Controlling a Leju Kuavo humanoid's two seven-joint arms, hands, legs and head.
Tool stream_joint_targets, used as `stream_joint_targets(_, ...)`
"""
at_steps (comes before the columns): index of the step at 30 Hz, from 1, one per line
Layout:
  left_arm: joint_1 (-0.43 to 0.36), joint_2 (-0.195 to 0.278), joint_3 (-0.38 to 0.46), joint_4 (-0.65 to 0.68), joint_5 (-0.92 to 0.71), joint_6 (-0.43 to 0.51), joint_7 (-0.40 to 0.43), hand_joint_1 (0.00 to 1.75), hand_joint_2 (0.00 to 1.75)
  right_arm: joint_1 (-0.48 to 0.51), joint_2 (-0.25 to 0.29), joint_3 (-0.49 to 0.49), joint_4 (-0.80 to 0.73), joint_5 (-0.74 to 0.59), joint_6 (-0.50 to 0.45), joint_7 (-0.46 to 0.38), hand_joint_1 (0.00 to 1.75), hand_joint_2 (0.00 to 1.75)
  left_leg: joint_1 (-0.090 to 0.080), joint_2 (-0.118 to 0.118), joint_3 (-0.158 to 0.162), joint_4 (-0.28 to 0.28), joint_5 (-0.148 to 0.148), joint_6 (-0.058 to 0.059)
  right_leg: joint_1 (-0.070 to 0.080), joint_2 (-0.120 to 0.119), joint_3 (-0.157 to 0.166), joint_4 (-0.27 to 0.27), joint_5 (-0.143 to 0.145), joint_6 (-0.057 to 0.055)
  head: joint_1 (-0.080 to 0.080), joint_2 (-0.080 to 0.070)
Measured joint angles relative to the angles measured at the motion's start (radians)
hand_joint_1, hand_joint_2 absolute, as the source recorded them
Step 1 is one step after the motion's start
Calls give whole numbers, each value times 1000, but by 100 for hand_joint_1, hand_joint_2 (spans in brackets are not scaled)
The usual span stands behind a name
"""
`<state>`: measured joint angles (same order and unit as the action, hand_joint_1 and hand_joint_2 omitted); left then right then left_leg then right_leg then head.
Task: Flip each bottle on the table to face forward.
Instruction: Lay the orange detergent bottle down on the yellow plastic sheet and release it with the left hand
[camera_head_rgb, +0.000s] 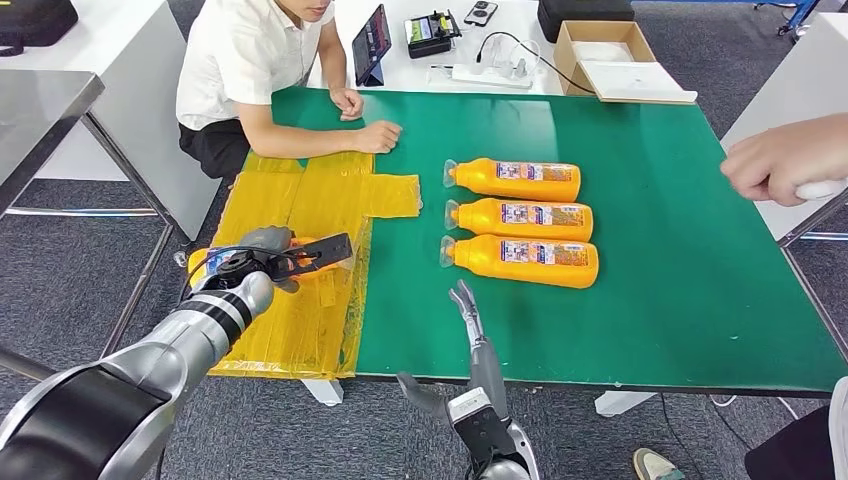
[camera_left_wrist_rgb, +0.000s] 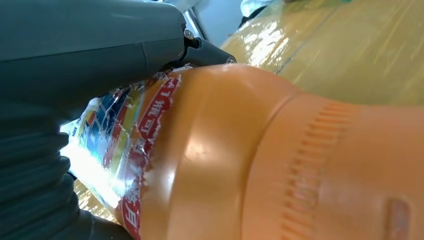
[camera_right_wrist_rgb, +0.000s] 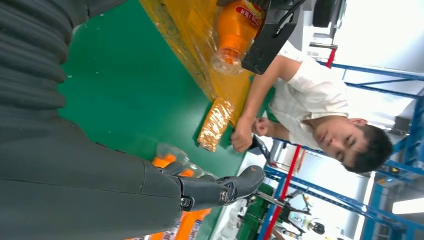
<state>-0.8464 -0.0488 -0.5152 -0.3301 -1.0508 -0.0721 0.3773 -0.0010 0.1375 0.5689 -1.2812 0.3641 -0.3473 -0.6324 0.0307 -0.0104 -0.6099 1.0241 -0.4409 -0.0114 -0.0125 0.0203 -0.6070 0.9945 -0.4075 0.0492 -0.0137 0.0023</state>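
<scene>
Gripping an orange plastic bottle with a printed label (camera_head_rgb: 215, 262), the left hand (camera_head_rgb: 262, 262) sits at lower left of the head view, over the yellow taped plastic sheet (camera_head_rgb: 300, 200); fingers wrapped round the bottle body, label side partly under the thumb in the left wrist view. Right hand (camera_head_rgb: 470, 330) at bottom centre, fingers spread and straight, holding nothing. Three more orange bottles (camera_head_rgb: 520, 220) lie in a row mid-frame on the green table mat (camera_head_rgb: 680, 260), labels up. To do it well: roll the wrist until the label faces up, keep a firm grip, set it flat beside the row, then release.
</scene>
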Motion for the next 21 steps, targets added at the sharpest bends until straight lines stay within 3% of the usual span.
stream_joint_targets(2,-3,0,-1,12,-8,-8,5,167,175,-1,3,-1,12,-1,1,0,0,175,0,0,0,0,0,0,0,0,0,0,0,0,0,0)
stream_joint_targets(4,-5,-1,-6,20,-28,-29,13,136,175,-3,5,-1,23,-1,3,0,0,175,0,0,0,0,0,0,-1,0,0,0,0,0,0,0)
stream_joint_targets(6,-5,-6,-15,26,-45,-50,17,56,175,-7,8,-2,35,0,4,0,0,175,-1,0,0,0,0,0,-1,0,0,0,0,0,0,0)
stream_joint_targets(8,-3,-13,-19,29,-35,-54,0,0,175,-11,12,-3,50,0,4,-1,0,175,-1,0,0,0,0,0,-1,0,0,0,0,0,0,0)
stream_joint_targets(11,3,-26,4,30,67,-48,-134,0,175,-15,15,-5,68,-4,2,-10,0,175,-1,-3,0,0,0,0,-1,-3,0,0,0,0,0,0)
stream_joint_targets(16,29,-64,118,8,314,-160,-546,0,175,-18,14,-6,89,-31,5,-49,0,175,-1,-10,-2,0,2,1,-1,-8,2,0,0,0,0,0)
stream_joint_targets(18,44,-79,135,-11,338,-180,-607,0,175,-18,13,-6,95,-40,6,-59,0,175,-1,-10,-2,0,2,1,-1,-8,1,0,0,0,0,0)
stream_joint_targets(21,56,-95,136,-34,340,-170,-612,0,175,-18,12,-6,98,-45,4,-62,0,175,-2,-10,-3,1,2,1,-2,-8,0,0,0,0,0,0)
